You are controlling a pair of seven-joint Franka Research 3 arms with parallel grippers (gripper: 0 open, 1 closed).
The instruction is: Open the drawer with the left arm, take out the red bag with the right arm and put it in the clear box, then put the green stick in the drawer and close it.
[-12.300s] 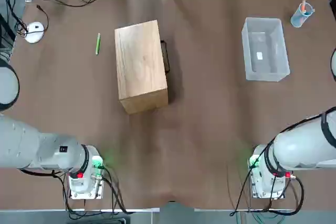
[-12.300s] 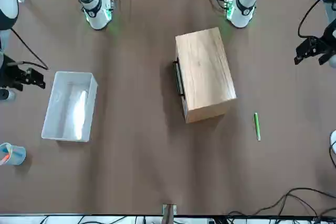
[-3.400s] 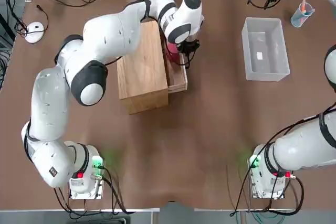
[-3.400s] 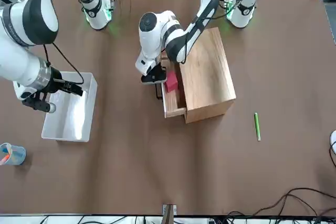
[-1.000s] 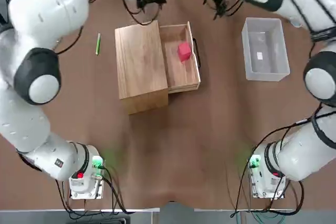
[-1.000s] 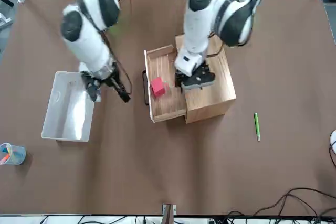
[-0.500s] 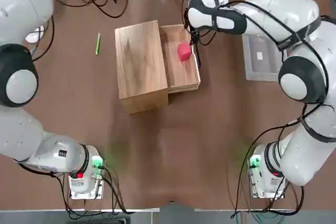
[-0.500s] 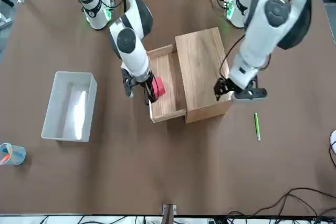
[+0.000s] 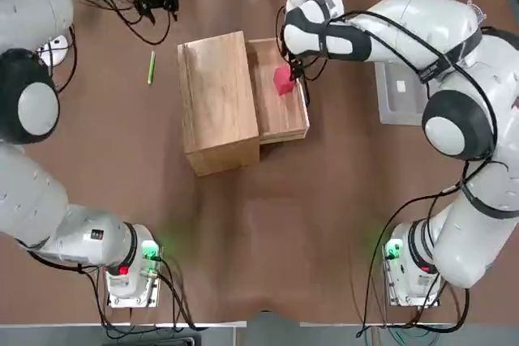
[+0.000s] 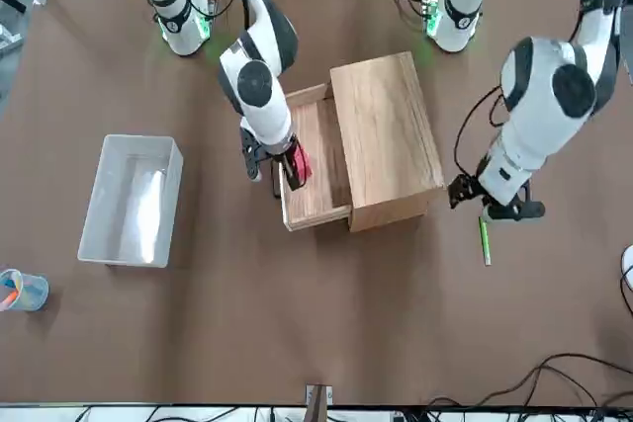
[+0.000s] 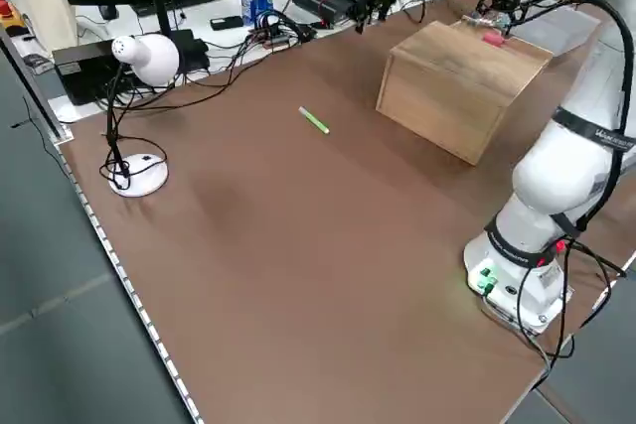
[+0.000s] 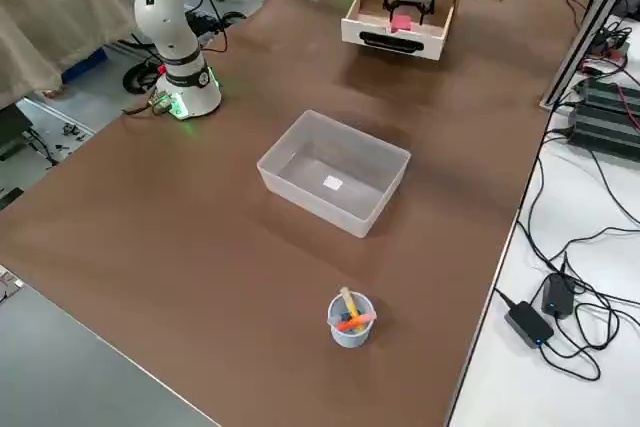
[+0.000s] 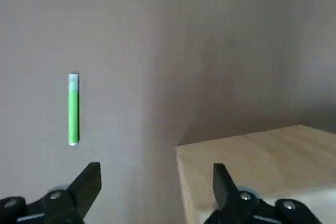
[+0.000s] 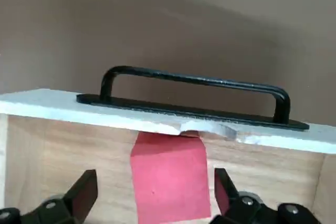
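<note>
We saw our right pincer [image 14: 152, 205] spread wide over the red bag [image 14: 169, 176], which lay in the pulled-out drawer [image 9: 284, 115]. Our left pincer [image 13: 152, 187] hung wide near the green stick [image 13: 73, 109] on the desk [image 9: 324, 224].

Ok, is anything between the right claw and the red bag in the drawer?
Nothing visible. The right claw hangs open over the pulled-out drawer, and the red bag lies directly between its fingers. The drawer's front wall and handle sit beyond the bag, not in the way.
</note>
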